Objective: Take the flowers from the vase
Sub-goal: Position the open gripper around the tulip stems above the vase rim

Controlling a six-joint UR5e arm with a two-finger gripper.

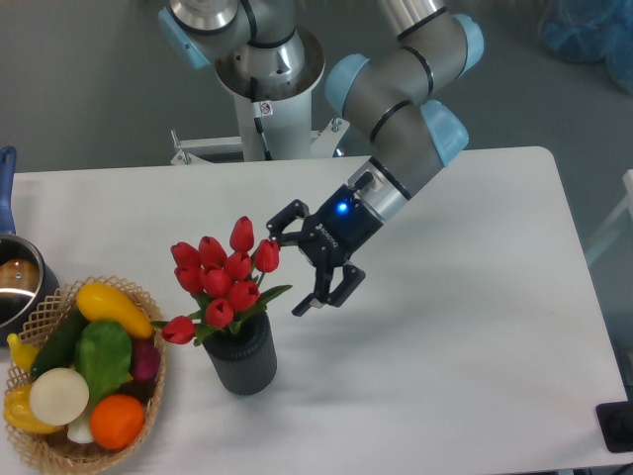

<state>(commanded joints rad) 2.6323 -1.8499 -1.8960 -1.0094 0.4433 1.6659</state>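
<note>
Flowers (pixel 223 280): bunch of red tulips with green leaves, standing in the vase (pixel 240 357), blooms rising well above its mouth; one bloom droops out low toward the basket side, one leaf points toward the gripper. Position: left half of the tabletop (pixel 465 327), nearer the front edge than the back.

Vase: short, dark grey, ribbed sides, upright, resting on the tabletop just beside the basket.

Gripper (pixel 284 265): black, two fingers, blue light lit on its body; released, fingers spread wide and holding nothing. It sits just to the right of the blooms, tilted toward them; upper fingertip close to the rightmost tulip, contact not certain; lower finger hangs near the pointing leaf, above the tabletop.

Arm (pixel 396 109): grey with pale blue joints, reaching down from the back edge of the tabletop.

Basket (pixel 148 396): wicker, front left corner, holding coloured fruit and vegetables, among them yellow, green, white and orange pieces.

Pot (pixel 15 282): metal, blue handle, at the left edge, partly out of view.
</note>
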